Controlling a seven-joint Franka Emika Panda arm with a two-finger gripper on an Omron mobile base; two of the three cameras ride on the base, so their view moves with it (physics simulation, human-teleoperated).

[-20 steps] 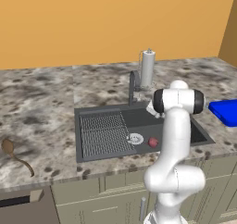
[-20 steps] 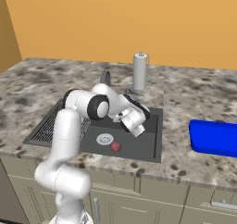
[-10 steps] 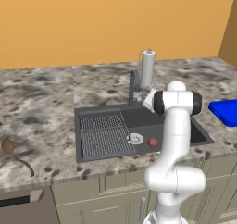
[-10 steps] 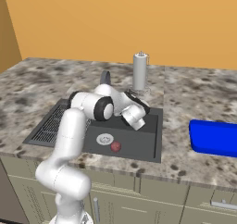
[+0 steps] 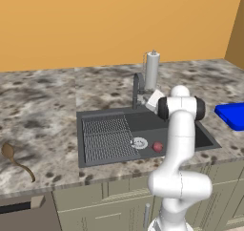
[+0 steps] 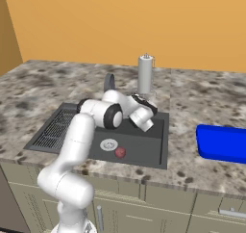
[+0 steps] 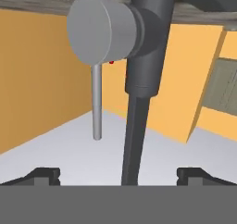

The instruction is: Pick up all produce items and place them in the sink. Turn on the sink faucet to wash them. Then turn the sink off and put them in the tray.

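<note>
A small red produce item [image 5: 157, 147] [image 6: 120, 152] lies on the floor of the dark grey sink [image 5: 200, 135] [image 6: 156, 152], just beside the round silver drain [image 5: 139, 142] [image 6: 109, 144]. The dark sink faucet [image 5: 137, 89] [image 6: 109, 82] stands at the sink's back rim. My gripper [image 5: 148, 101] [image 6: 142, 103] hovers over the back of the basin, close to the faucet. In the hand view my gripper [image 7: 121, 176] is open, and the faucet's spout [image 7: 139, 102] and its grey handle [image 7: 99, 28] loom close in front of it. The blue tray [image 5: 232, 115] [image 6: 223, 143] rests on the counter to the right.
A white paper towel roll [image 5: 152, 70] [image 6: 145, 74] on a metal stand rises just behind the faucet. A brown wooden utensil [image 5: 14, 161] lies on the counter at the far left. The ribbed drainboard [image 5: 107, 137] takes up the sink's left half.
My hand has moved up and back from over the basin toward the faucet. The red fruit has stayed by the drain, and the jaws have stayed open.
</note>
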